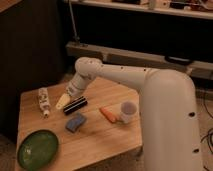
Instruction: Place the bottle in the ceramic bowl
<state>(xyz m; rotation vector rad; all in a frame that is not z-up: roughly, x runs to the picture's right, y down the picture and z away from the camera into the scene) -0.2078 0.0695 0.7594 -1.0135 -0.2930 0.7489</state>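
The bottle (44,101) is small and white with a colourful label, and lies on its side at the left of the wooden table (100,137). The ceramic bowl (38,148) is a shallow dark-green dish at the table's front left corner, in front of the bottle. My gripper (63,102) hangs from the white arm (130,80) just right of the bottle, with its tips well above the table and a black rectangular bar (75,105). It holds nothing that I can see.
A blue sponge (75,122), an orange carrot-shaped item (107,114) and a white cup (128,112) lie on the table's middle and right. A dark wall stands behind on the left, and shelving runs along the back. The arm's bulky body (170,125) covers the right side.
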